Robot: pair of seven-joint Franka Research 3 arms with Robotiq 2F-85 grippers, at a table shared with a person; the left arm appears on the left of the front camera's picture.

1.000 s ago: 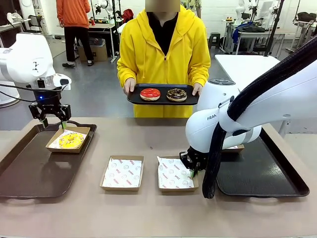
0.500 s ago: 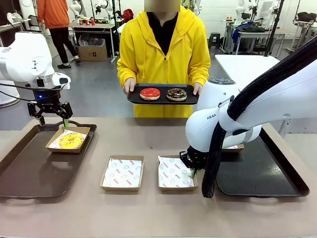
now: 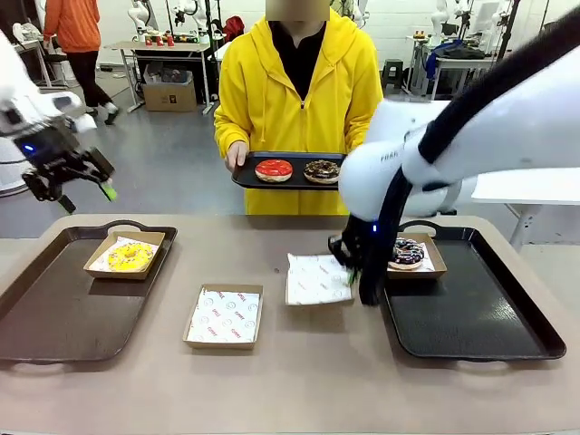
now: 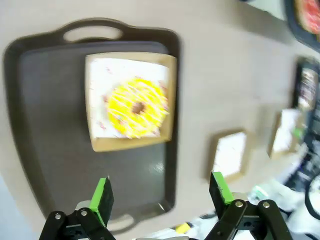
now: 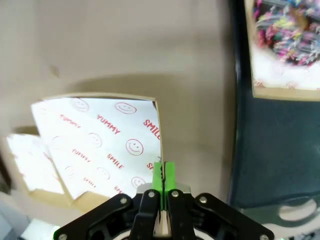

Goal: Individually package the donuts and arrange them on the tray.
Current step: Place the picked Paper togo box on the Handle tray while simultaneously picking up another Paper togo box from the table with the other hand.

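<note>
Now pinching a paper-lined box (image 3: 315, 279) with the right gripper (image 3: 350, 265), just left of the right tray (image 3: 471, 317).
Clamping the box's rim between tightly closed green pads (image 5: 158, 176) and holding it tilted beside that tray's left edge; hovering the left gripper (image 3: 86, 195), with jaws spread wide and holding nothing, far left of and above the right tray; showing the purple sprinkled donut (image 3: 407, 251) boxed at that tray's far left corner, the yellow donut (image 3: 130, 256) boxed well to its left, and the red donut (image 3: 274, 169) and chocolate donut (image 3: 322, 171) beyond its far edge on a black tray (image 3: 246, 179) being carried in a person's hands.
</note>
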